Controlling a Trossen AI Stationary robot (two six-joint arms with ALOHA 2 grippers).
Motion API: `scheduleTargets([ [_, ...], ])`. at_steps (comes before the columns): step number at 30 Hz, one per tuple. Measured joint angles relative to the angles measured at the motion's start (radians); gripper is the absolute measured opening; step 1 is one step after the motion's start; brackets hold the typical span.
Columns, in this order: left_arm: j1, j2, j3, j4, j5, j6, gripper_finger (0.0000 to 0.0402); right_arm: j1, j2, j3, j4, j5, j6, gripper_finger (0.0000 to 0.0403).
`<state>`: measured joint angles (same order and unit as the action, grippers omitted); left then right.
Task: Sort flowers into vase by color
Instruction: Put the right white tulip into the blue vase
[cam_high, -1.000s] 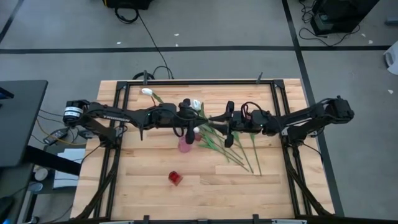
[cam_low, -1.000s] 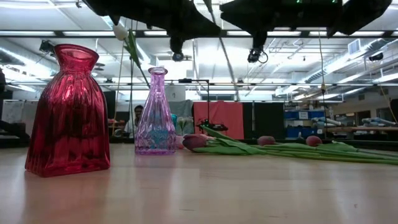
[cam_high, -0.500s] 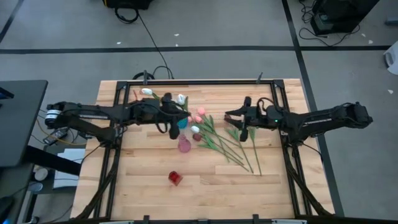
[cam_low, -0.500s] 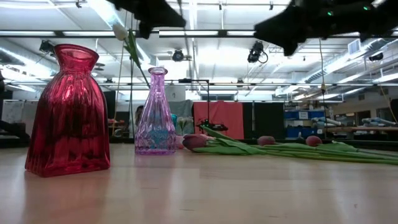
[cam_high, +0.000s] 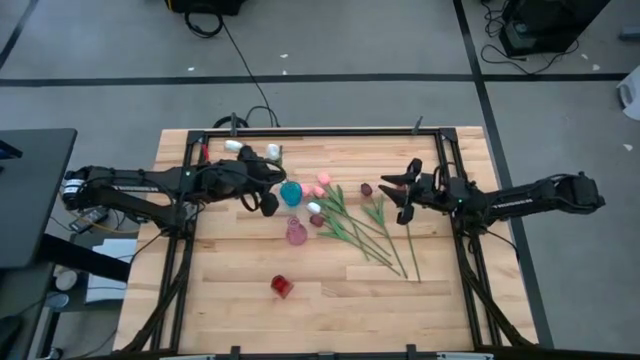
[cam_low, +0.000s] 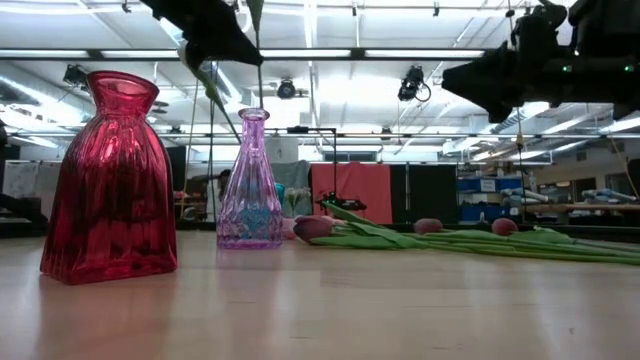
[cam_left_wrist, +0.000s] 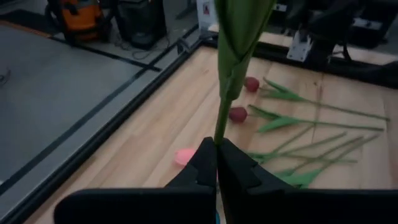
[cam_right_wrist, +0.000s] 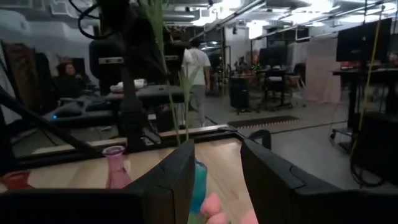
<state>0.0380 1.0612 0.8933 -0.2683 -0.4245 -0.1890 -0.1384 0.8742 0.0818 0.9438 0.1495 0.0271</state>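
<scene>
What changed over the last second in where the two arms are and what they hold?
Both arms drew apart from the table's middle. The left gripper stayed shut on a white tulip and carried it leftward; the right gripper pulled back right, open and empty. The vases and the flowers lying on the table did not move.

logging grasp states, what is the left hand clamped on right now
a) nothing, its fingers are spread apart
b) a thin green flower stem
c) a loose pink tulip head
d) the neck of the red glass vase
b: in the left wrist view the left hand has its fingers pressed together on the thin green flower stem, which rises straight up between them above the wooden table.
</scene>
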Motion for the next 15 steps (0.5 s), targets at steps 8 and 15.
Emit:
scheduleTargets([
  [8,0.001,0.005,0.000,0.012,-0.015,0.001,0.0007,-0.024,0.006,0.000,-0.001,-0.021,0.020,0.0142],
  [15,0.002,0.050,-0.001,-0.003,-0.029,0.012,0.0007,-0.024,0.007,0.000,0.006,-0.047,0.023,0.0142],
])
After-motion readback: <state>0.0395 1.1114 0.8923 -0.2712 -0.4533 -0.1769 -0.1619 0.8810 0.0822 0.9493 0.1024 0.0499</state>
